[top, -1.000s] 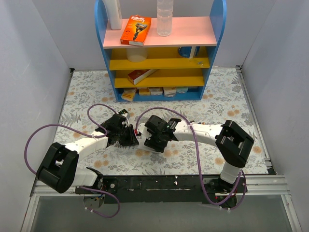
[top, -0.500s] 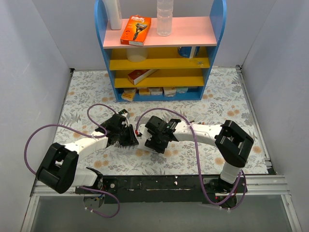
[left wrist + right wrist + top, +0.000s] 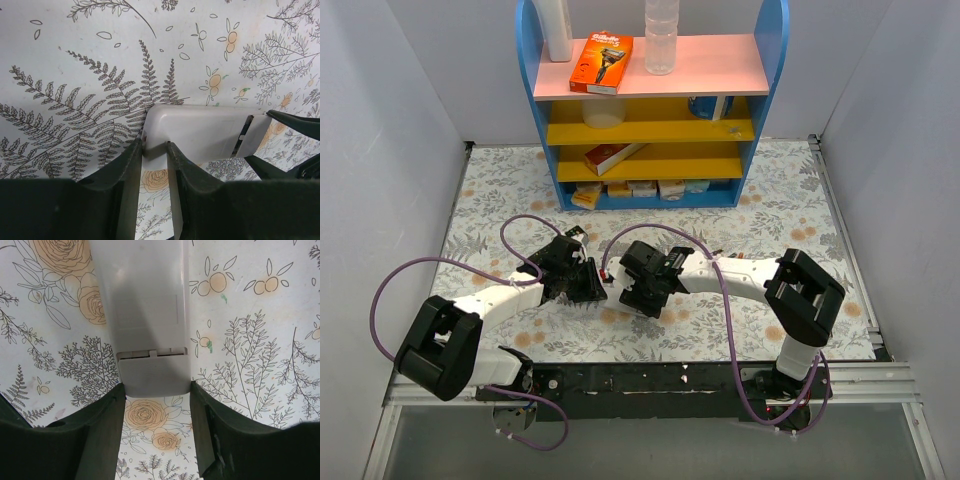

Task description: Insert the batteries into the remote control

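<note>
The remote control [image 3: 200,130] lies back-up on the flowered table cloth, its plain white back and battery cover [image 3: 152,372] showing. My left gripper [image 3: 153,146] is shut on the corner of one end. My right gripper [image 3: 155,390] is closed across the cover end, one finger against each side. Its dark fingers [image 3: 295,125] also show at the right of the left wrist view. From above, the left gripper [image 3: 596,285] and right gripper [image 3: 626,287] stand a little apart, and part of the remote shows between them. What look like batteries show just behind the right arm from above.
A blue shelf unit [image 3: 532,110] stands at the back with a razor box [image 3: 601,62], a clear bottle [image 3: 660,40] and small boxes on its shelves. Purple cables [image 3: 520,225] loop over both arms. White walls close in left and right.
</note>
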### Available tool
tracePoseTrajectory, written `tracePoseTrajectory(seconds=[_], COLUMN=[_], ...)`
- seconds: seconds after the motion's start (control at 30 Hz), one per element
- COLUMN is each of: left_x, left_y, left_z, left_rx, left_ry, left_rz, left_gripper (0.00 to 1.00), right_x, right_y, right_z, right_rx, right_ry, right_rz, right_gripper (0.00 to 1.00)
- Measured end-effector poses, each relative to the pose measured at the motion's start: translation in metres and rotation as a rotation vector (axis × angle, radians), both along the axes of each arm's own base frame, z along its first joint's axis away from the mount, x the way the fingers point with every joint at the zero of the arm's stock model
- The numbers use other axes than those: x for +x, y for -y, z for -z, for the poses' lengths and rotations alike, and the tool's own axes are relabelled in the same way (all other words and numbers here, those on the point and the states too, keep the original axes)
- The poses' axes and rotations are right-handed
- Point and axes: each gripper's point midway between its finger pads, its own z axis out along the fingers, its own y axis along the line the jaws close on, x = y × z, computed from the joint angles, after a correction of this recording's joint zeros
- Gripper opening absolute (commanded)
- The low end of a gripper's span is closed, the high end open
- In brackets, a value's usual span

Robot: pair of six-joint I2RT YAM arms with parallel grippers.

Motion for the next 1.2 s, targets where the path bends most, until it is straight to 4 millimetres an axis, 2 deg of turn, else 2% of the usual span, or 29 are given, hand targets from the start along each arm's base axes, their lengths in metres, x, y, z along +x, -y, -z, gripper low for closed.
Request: tracePoseTrajectory(seconds=[0.43, 1.2], left_x=[0.0000, 0.0001], left_y=[0.0000, 0.0001], left_z=[0.0000, -0.0003], left_rx=[0.000, -0.001], left_ry=[0.000, 0.001], left_rz=[0.000, 0.000], left_gripper=[0.24, 0.24], right_x=[-0.0002, 0.0002], right_y=[0.0000, -0.0004], right_z=[0.0009, 0.0009], right_rx=[-0.002, -0.004], right_ry=[-0.002, -0.002], right_rz=[0.002, 0.005], right_gripper=[0.62, 0.70])
